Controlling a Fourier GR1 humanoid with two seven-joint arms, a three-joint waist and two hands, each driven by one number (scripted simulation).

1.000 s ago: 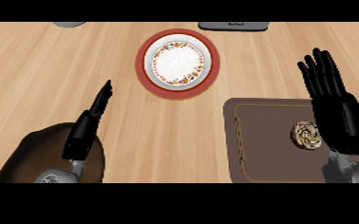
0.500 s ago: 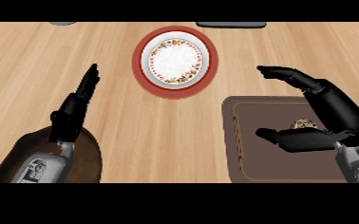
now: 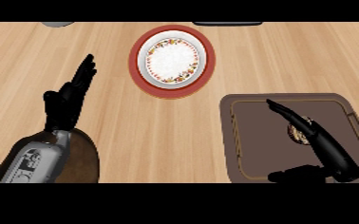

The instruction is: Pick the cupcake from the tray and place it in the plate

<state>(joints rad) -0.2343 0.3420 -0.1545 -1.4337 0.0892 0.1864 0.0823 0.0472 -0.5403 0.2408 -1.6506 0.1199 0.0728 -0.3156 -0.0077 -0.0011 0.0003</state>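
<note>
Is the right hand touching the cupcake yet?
Cannot tell. In the head view the right hand overlaps the cupcake on the tray, hiding any contact or gap.

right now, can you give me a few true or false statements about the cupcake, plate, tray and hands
1. The cupcake sits on the plate. False: it is on the tray.
2. The right hand is over the tray, partly hiding the cupcake. True.
3. The plate lies left of the tray and farther from the robot. True.
4. The left hand holds the cupcake. False: it is open and holds nothing, at the view's left.
5. The plate has a red rim. True.
</note>
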